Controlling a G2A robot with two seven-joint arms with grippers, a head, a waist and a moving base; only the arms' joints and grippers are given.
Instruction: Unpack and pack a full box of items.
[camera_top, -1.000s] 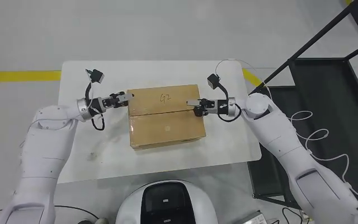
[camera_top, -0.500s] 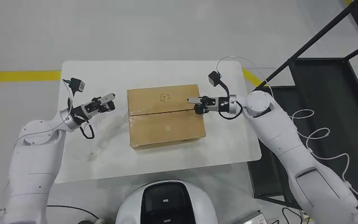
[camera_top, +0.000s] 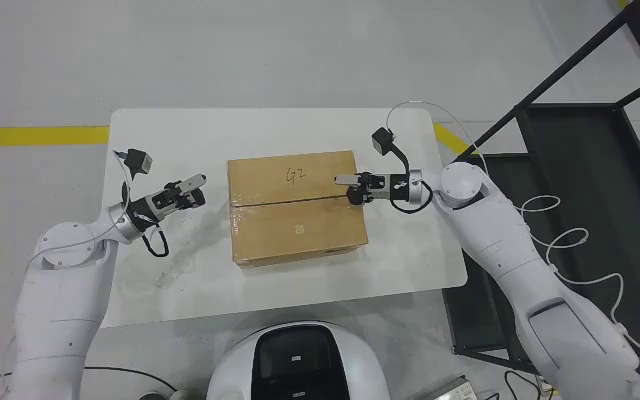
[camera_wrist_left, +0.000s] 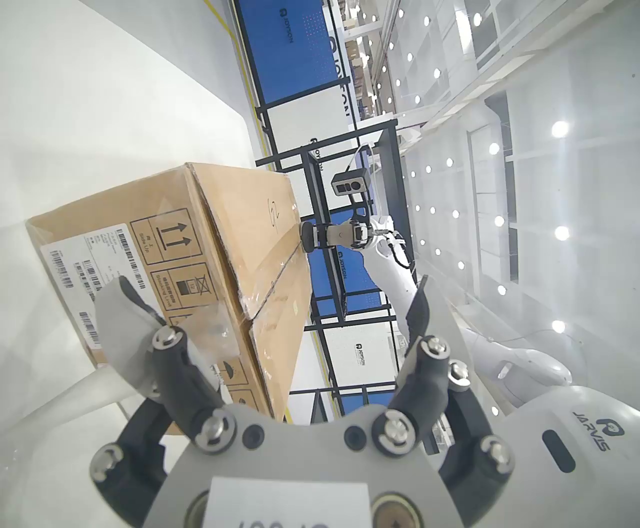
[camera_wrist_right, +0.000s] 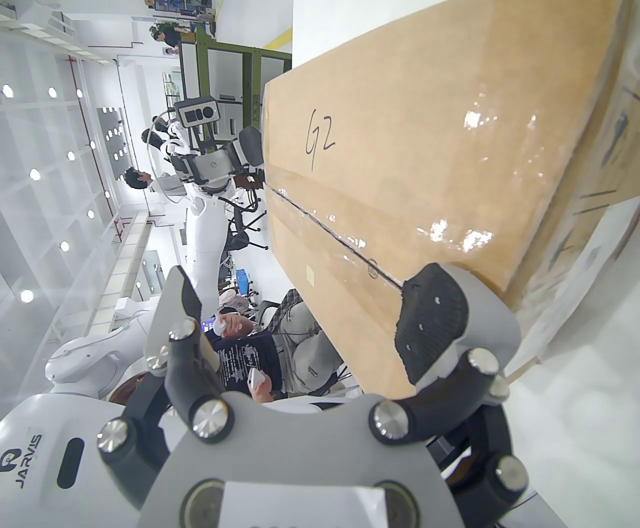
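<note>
Box (camera_top: 300, 235) sits shut in the middle of the white table (camera_top: 400, 255), its taped seam (camera_top: 290, 203) running from one of my grippers towards the other. My left gripper (camera_top: 193, 190) hangs off the box's left end, near it but apart, fingers spread with nothing between them. My right gripper (camera_top: 346, 185) is at the right end, level with the seam, fingers likewise apart. One black pad (camera_wrist_right: 432, 315) lies over the top edge there. I cannot tell whether it touches.
</note>
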